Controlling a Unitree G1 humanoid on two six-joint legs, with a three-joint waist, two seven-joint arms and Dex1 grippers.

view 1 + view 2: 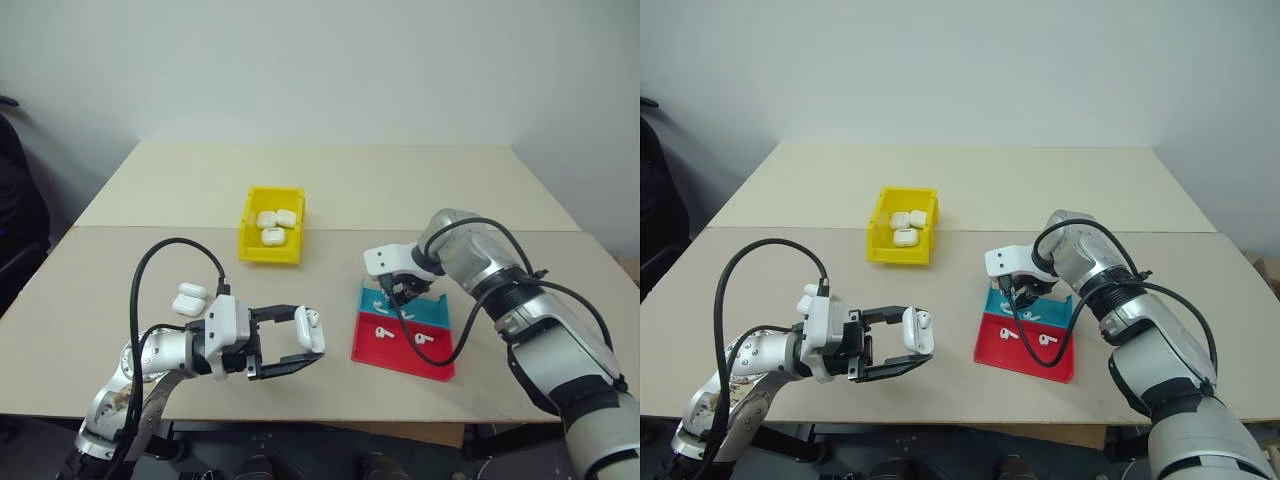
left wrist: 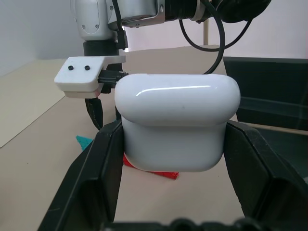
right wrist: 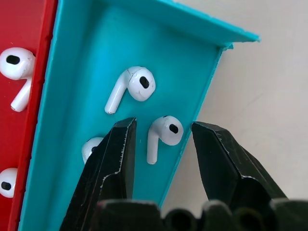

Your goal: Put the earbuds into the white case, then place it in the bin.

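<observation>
White case [image 2: 177, 126], glossy, lid shut, pinched between my left fingers [image 2: 103, 163]. Earbuds [image 3: 163, 132] lie loose in tray, one between my right fingers. Yellow bin [image 1: 262, 248] at 11 o'clock, holding cases.

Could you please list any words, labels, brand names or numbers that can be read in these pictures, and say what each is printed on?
None: no text can be read on anything.
The white case held in the left gripper, the earbuds, the blue and red tray and the yellow bin show plain surfaces.
</observation>
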